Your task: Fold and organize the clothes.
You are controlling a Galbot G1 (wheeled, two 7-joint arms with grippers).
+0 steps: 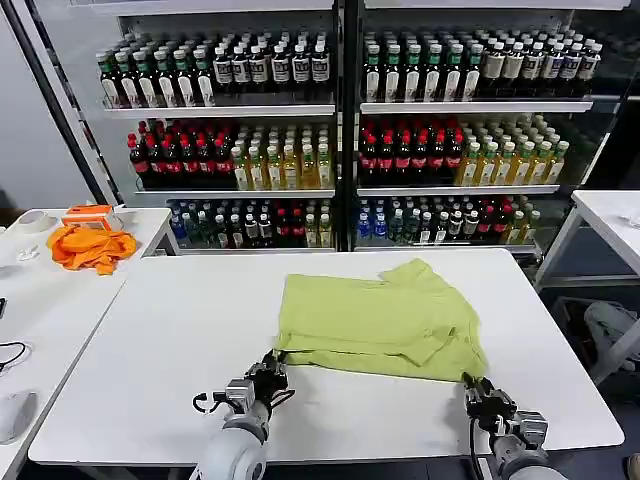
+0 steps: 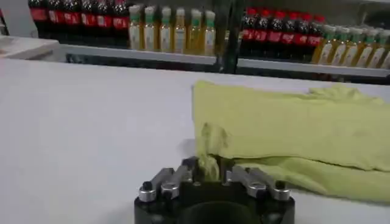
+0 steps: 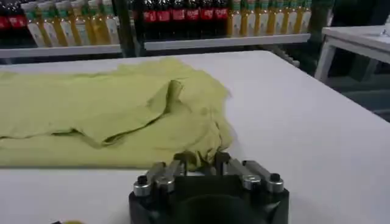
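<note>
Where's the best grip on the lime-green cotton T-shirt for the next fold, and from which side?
Take the lime-green cotton T-shirt by its two near-edge corners, coming in low from the robot's side of the white table. That edge lies nearest the grippers. The left gripper and right gripper are there, each apparently pinching a corner.
</note>
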